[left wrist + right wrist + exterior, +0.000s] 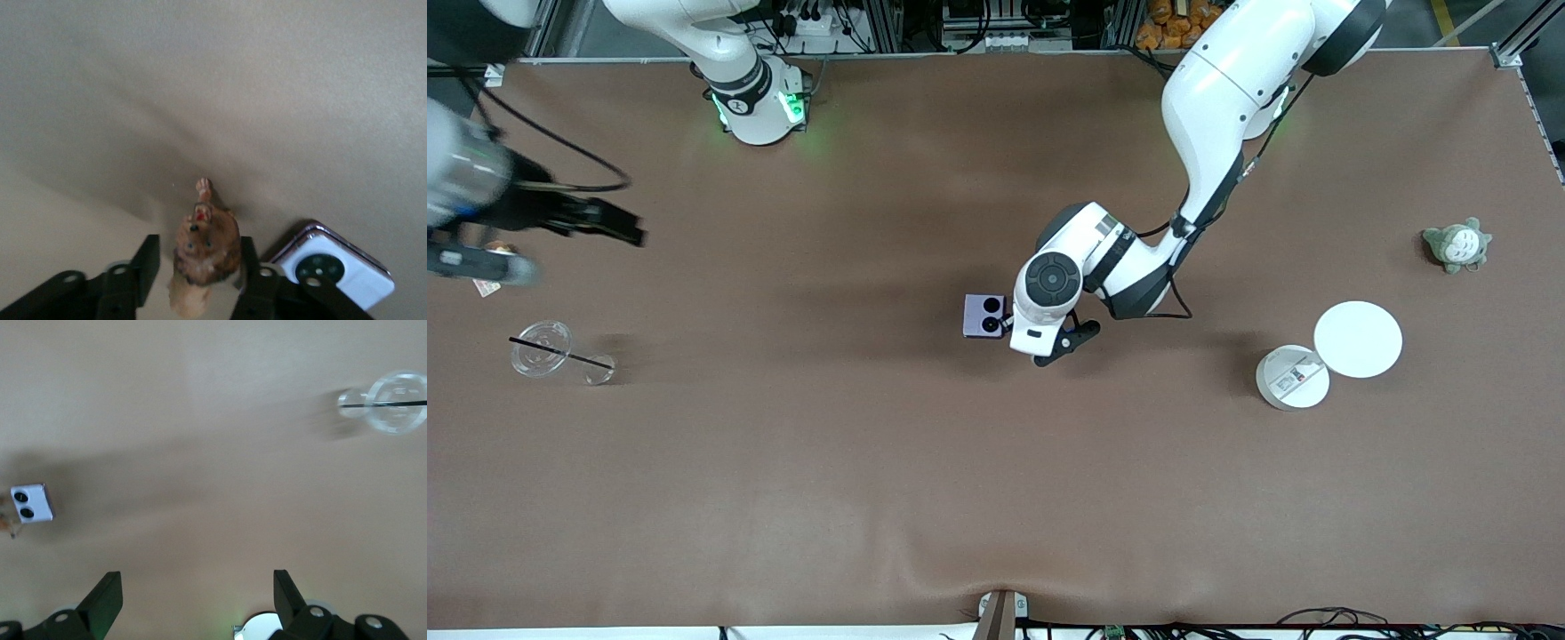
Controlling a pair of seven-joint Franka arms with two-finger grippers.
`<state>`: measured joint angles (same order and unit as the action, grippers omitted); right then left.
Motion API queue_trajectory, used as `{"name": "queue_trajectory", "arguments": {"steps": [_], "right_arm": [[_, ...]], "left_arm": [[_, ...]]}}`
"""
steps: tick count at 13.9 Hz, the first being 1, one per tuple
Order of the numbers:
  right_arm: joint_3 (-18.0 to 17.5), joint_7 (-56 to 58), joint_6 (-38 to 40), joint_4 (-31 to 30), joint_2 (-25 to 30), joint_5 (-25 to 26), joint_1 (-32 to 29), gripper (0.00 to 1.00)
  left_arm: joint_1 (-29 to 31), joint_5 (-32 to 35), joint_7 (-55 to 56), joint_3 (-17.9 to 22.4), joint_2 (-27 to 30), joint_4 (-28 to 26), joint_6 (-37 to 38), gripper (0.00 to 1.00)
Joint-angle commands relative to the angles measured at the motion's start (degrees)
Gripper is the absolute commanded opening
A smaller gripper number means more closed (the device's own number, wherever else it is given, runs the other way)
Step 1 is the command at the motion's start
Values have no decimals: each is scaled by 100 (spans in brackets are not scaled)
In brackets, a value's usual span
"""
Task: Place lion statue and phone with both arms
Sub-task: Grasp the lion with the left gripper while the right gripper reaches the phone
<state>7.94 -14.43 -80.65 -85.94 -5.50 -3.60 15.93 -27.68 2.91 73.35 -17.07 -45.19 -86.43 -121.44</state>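
The lion statue point(203, 250) is a small reddish-brown figurine between the fingers of my left gripper point(199, 255). One finger point(248, 252) is against it and there is a gap at the other, so the gripper is open. In the front view my left gripper point(1060, 345) is low over the table's middle and its hand hides the lion. The lavender phone point(984, 316) lies flat, lenses up, right beside that hand; it also shows in the left wrist view point(340, 273) and the right wrist view point(31, 503). My right gripper point(627, 229) is open and empty point(197, 587), up over the right arm's end of the table.
A clear cup point(543, 348) with a black straw lies at the right arm's end, also in the right wrist view point(397, 401). Two white round discs point(1358, 339) point(1292, 377) and a grey-green plush point(1456, 244) lie toward the left arm's end.
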Motion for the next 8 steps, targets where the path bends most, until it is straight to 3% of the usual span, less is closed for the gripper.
{"name": "queue_trajectory", "arguments": {"steps": [1, 4, 8], "right_arm": [[59, -200, 32, 51, -345, -123, 682, 100], [59, -236, -265, 51, -811, -614, 833, 100], [59, -236, -879, -176, -1190, -642, 1105, 100]], "left_arm": [[69, 202, -232, 11, 1, 118, 14, 3], [332, 263, -698, 11, 203, 144, 330, 0], [1070, 395, -1786, 2, 888, 135, 691, 0]]}}
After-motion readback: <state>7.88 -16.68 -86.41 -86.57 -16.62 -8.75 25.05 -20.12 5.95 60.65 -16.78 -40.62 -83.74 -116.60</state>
